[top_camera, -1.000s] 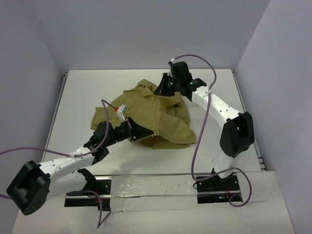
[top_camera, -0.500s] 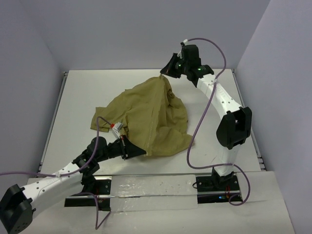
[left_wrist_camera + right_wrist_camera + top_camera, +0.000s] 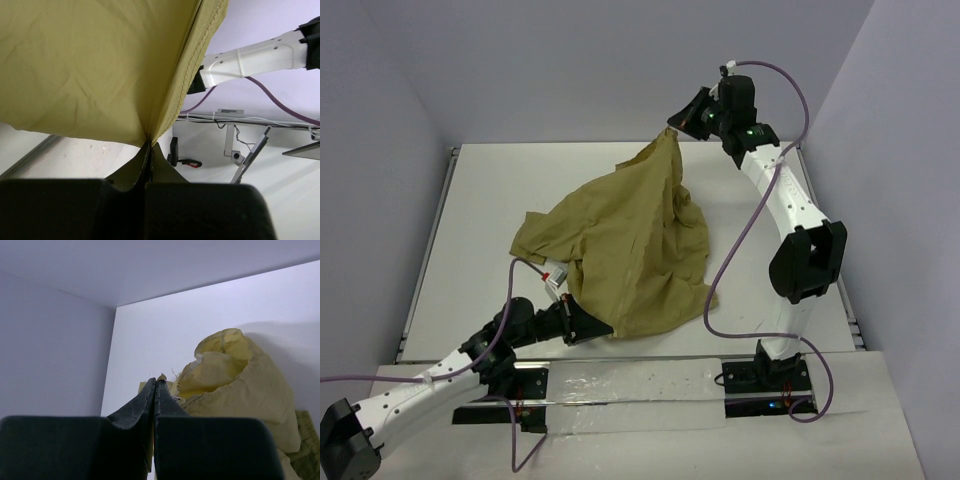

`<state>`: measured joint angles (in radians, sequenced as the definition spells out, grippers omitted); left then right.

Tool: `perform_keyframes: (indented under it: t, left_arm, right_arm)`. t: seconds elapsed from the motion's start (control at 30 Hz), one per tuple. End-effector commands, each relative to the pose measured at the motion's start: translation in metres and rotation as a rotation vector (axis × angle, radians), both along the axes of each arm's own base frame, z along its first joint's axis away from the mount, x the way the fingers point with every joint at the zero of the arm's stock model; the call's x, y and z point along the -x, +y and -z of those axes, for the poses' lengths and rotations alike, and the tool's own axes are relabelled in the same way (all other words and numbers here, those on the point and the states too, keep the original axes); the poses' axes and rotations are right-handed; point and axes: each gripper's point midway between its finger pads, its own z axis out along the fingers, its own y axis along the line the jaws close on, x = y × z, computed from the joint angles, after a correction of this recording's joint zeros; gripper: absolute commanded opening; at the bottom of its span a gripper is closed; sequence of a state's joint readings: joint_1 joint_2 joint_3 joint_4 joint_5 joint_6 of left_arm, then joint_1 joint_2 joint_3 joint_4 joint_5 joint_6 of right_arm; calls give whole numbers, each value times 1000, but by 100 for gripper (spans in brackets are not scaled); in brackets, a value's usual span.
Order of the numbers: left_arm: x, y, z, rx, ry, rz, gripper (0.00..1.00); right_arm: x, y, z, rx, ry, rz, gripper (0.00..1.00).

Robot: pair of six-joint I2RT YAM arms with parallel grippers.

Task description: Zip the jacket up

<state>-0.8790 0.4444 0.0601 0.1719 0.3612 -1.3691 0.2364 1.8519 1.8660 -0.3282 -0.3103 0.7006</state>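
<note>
Khaki jacket (image 3: 630,240), long axis near-left to far-right.

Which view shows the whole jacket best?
Top external: the jacket shows nearly whole, held between the left claw and the right claw. Left wrist shows only a broad panel down to the pinched corner; right wrist only a bunched part.

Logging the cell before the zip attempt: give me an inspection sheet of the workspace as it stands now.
Surface: white table, part of the garment resting on it.
Job's things: khaki jacket stretched between both grippers; zipper not discernible.
Clutter: nothing seen.
Grippers: left gripper shut on the jacket's near edge; right gripper shut on its raised far end.
Cables: purple cable loops off the right arm; another trails from the left.
Surroundings: pale walls.
</note>
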Motion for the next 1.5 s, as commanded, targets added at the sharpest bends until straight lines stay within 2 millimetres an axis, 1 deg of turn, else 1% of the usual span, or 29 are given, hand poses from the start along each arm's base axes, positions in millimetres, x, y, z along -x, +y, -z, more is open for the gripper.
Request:
perform_keyframes:
  t: [0.0, 0.07, 0.17, 0.23, 0.27, 0.3, 0.33, 0.37, 0.4, 0.43, 0.5, 0.57, 0.63, 0.7, 0.73, 0.77, 0.8, 0.83, 0.87, 0.9, 0.93, 0.97, 1.0, 1.1, 1.2, 1.23, 1.33, 1.4, 1.47]
  left_arm:
    - [29, 5, 34, -66, 131, 92, 0]
    - [28, 4, 34, -67, 128, 89, 0]
    - [11, 1, 26, -76, 97, 16, 0]
    - [-22, -6, -6, -63, 5, -108, 0]
    - [-33, -10, -23, -63, -39, -137, 0]
    - [-53, -10, -36, -86, -91, -215, 0]
    - [-53, -10, -35, -102, -125, -207, 0]
    - [-77, -11, -60, -159, -195, -281, 0]
    - [-89, -12, -78, -192, -220, -315, 0]
    - [-104, -9, -94, -216, -247, -369, 0]
    - [-139, 9, -131, -210, -299, -495, 0]
    - [-155, 24, -149, -189, -327, -532, 0]
    - [-183, 52, -168, -195, -356, -620, 0]
    - [-201, 75, -180, -233, -384, -672, 0]
    - [-205, 80, -179, -257, -386, -677, 0]
    - [-210, 86, -181, -268, -394, -686, 0]
    - [-211, 87, -180, -280, -407, -679, 1]
    - [-212, 90, -176, -290, -409, -678, 21]
    - [-210, 89, -173, -293, -414, -665, 40]
    - [-208, 88, -168, -296, -411, -649, 65]
    - [-205, 88, -164, -300, -406, -637, 85]
    - [-203, 89, -161, -306, -402, -634, 94]
    - [-202, 90, -158, -316, -395, -634, 99]
    - [-198, 104, -166, -352, -436, -687, 99]
    - [-193, 125, -198, -381, -514, -780, 99]
    - [-194, 134, -200, -412, -521, -818, 99]
    - [-185, 155, -231, -420, -580, -913, 99]
    - [-179, 163, -240, -425, -614, -947, 99]
    - [-176, 165, -241, -429, -623, -949, 99]
  right_arm:
    - [-18, -48, -105, -37, -301, 145, 0]
    - [-16, -54, -117, -39, -323, 152, 0]
    - [-3, -53, -132, -49, -357, 134, 0]
    - [14, -47, -128, -69, -352, 91, 0]
    - [17, -46, -119, -71, -339, 80, 0]
    - [32, -46, -130, -76, -363, 77, 0]
    - [32, -46, -132, -78, -372, 77, 0]
    - [45, -50, -126, -72, -374, 80, 0]
    - [55, -53, -120, -67, -368, 85, 0]
    - [63, -57, -114, -60, -366, 99, 0]
    - [73, -65, -91, -28, -336, 127, 0]
    - [92, -76, -97, -15, -362, 169, 0]
    - [107, -84, -86, 5, -354, 198, 0]
    - [115, -89, -65, 27, -321, 218, 0]
    - [121, -91, -63, 29, -321, 220, 0]
    - [124, -92, -48, 40, -293, 225, 0]
    - [129, -94, -46, 44, -288, 227, 0]
    - [131, -96, -29, 56, -257, 234, 0]
    - [135, -97, -23, 61, -245, 239, 3]
    - [137, -100, -11, 71, -222, 250, 17]
    - [139, -102, -2, 80, -208, 260, 33]
    - [141, -105, 4, 94, -198, 267, 50]
    - [143, -108, 11, 112, -180, 277, 65]
    - [148, -129, 25, 186, -113, 374, 88]
    - [153, -153, 23, 243, -75, 482, 100]
    - [155, -161, 26, 264, -59, 518, 100]
    - [162, -180, 29, 296, -36, 606, 100]
    - [165, -190, 35, 320, -11, 651, 100]
    - [167, -195, 43, 343, 15, 675, 100]
